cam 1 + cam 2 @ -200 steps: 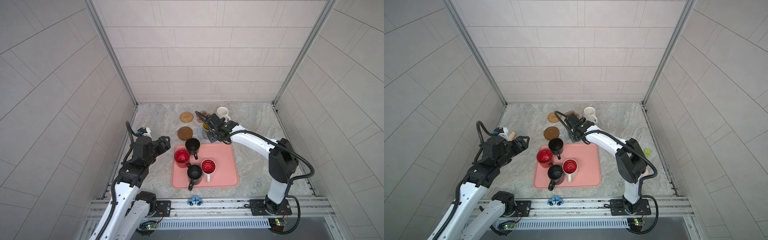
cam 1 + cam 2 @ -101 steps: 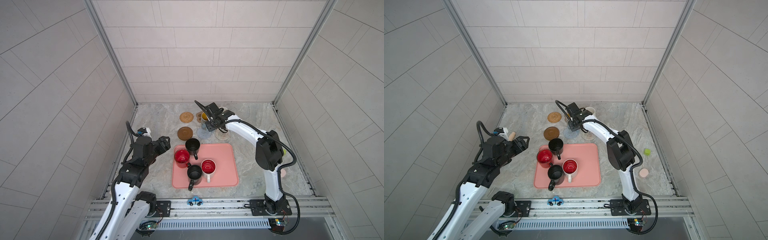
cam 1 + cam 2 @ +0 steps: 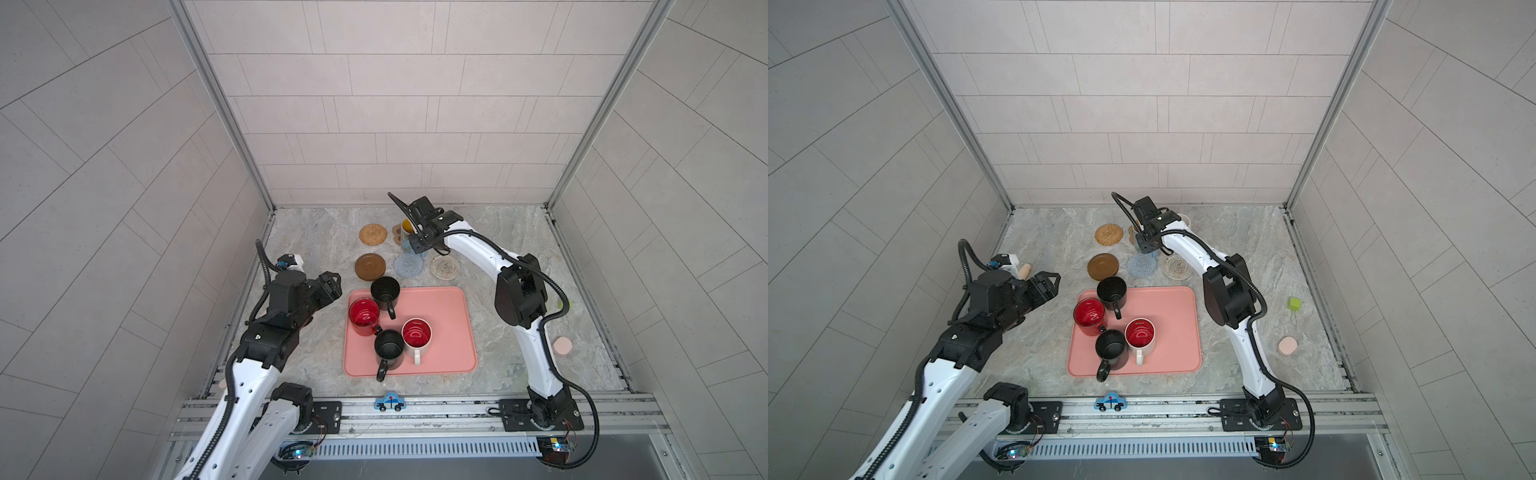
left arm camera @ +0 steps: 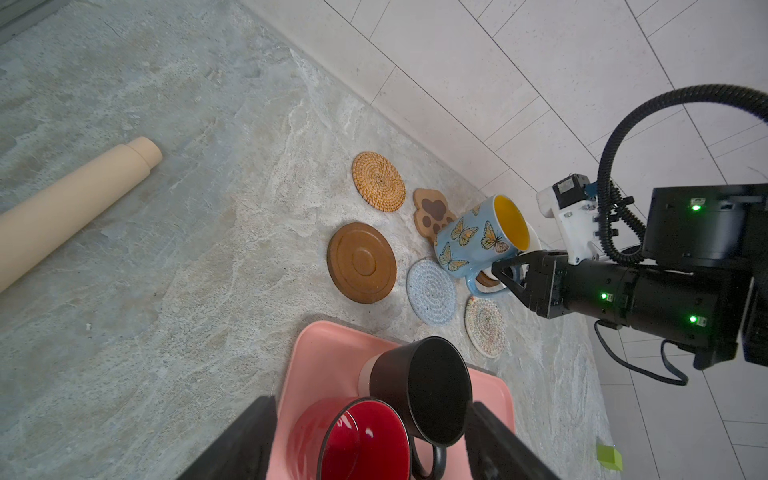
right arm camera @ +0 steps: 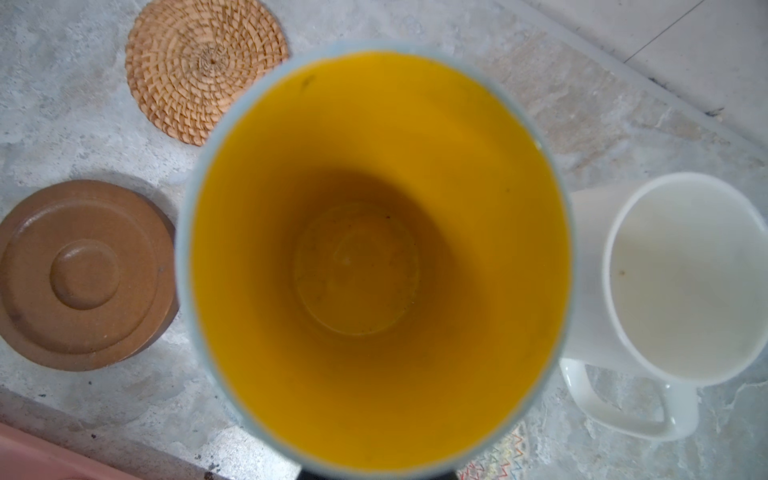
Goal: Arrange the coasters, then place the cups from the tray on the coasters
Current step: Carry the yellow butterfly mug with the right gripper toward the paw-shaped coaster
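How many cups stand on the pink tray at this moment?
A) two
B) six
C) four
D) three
C: on the tray stand a red cup, a white cup with red inside, the far black cup and the near black cup.

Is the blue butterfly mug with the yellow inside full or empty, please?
Empty: the blue butterfly mug shows a bare yellow bottom.
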